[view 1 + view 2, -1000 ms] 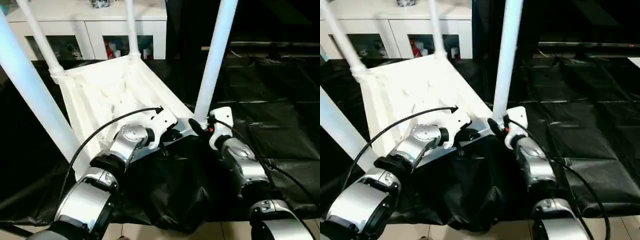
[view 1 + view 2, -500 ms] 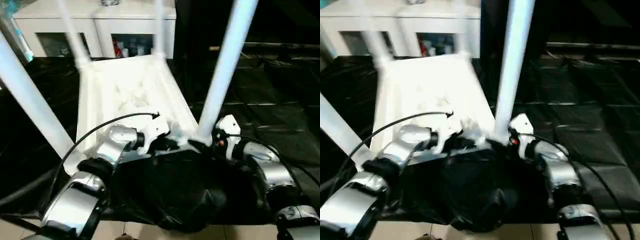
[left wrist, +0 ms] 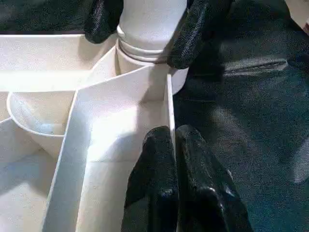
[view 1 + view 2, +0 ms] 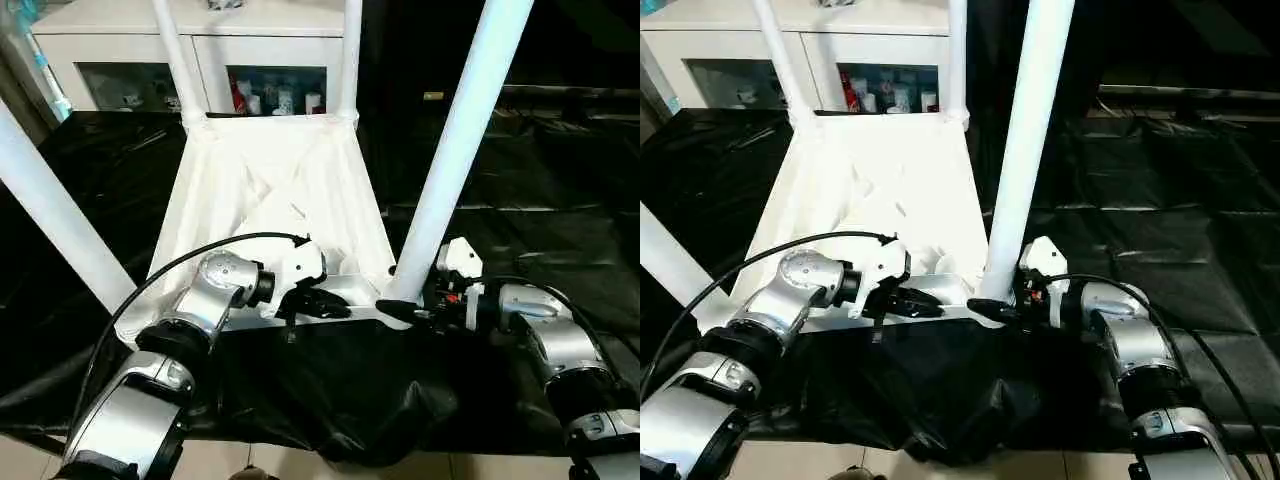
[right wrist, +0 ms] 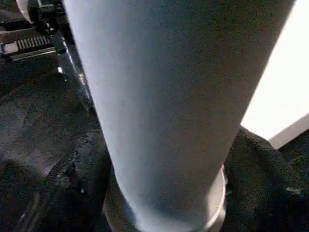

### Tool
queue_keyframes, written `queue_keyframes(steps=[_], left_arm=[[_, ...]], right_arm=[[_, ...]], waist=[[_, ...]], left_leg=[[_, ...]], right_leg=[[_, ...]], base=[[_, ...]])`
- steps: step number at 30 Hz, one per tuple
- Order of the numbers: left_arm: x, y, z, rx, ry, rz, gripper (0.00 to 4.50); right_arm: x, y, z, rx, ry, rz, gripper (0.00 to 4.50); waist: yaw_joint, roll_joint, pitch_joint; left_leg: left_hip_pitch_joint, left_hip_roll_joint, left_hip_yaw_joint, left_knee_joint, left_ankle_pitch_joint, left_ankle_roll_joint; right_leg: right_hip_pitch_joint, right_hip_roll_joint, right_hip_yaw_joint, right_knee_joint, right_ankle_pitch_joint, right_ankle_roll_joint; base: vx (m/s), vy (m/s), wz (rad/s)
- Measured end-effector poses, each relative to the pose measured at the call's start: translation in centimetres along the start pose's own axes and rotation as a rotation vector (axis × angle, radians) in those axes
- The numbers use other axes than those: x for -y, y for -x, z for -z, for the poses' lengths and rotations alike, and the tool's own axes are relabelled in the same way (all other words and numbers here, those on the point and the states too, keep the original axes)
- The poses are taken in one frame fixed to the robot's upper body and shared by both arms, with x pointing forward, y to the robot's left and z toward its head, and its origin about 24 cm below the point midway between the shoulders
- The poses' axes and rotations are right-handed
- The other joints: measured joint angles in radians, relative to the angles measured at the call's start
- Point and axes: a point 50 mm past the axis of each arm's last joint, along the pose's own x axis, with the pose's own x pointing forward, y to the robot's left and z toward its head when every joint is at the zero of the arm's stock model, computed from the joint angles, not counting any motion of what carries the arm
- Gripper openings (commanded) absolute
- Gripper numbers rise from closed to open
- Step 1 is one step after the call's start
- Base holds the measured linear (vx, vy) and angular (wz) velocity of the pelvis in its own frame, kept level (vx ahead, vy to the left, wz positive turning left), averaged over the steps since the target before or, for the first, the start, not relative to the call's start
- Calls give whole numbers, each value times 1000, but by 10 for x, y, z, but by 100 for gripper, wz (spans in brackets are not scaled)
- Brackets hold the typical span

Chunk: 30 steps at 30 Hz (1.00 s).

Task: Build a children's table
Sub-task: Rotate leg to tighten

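Note:
The children's table lies upside down: a white tabletop (image 4: 270, 190) with its ribbed underside up and four white legs standing in its corner sockets. My left gripper (image 4: 335, 305) is shut on the thin near rim, its fingers (image 3: 154, 183) pinching that wall. My right gripper (image 4: 400, 300) sits at the base of the near right leg (image 4: 455, 150), one black finger on each side of the collar. The right wrist view shows that leg (image 5: 169, 96) close up, flanked by the fingers (image 5: 263, 183). The near left leg (image 4: 50, 220) rises past the left arm.
A white cabinet (image 4: 200, 30) with glass doors stands behind the table. Black sheeting (image 4: 540, 200) covers the surface all around, and it bunches into a heap (image 4: 340, 390) at the near edge between my arms. A black cable (image 4: 200, 255) loops from my left wrist.
The table has turned, so it now appears square-on. My right forearm lies more sideways, reaching the leg base from the right. My left gripper keeps its hold on the rim.

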Motion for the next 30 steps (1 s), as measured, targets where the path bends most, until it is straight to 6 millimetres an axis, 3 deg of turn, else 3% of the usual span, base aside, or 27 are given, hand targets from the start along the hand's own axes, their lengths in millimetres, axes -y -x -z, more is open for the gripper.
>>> queue_keyframes(steps=[7,13,19,24,25,30], left_arm=[[0,-4,0,1,0,-19,0],[-13,-26,-8,-14,34,-229,0],[-18,-42,-16,-13,67,-333,0],[-20,-47,-18,-14,82,-360,0],[-19,-47,-19,-13,82,-359,0],[-19,-47,-19,-11,81,-352,0]], right_arm=[[-1,-2,3,8,-18,35,274],[15,-22,6,37,-113,437,267],[20,-39,3,81,-201,680,266],[17,-50,0,97,-210,754,266],[17,-50,0,103,-202,753,322],[15,-49,1,110,-184,737,365]], waist=[[-1,0,0],[-24,0,0],[-35,2,-1],[-39,2,-1],[-39,2,-1],[-39,2,-1]], left_leg=[[0,0,0,1,0,0],[8,0,0,2,-1,-5],[7,-1,0,1,-1,-6],[7,-1,0,1,-1,-6],[7,-1,0,1,-1,-6],[6,-1,0,0,-1,-6]], right_leg=[[0,0,0,0,0,0],[6,0,1,0,3,-1],[6,0,1,0,3,-1],[6,0,1,-2,3,-1],[6,0,1,-2,3,-1],[6,0,1,-2,3,-1]], base=[[0,0,0],[0,0,0],[0,0,0],[0,0,0],[0,0,0],[0,0,0]])
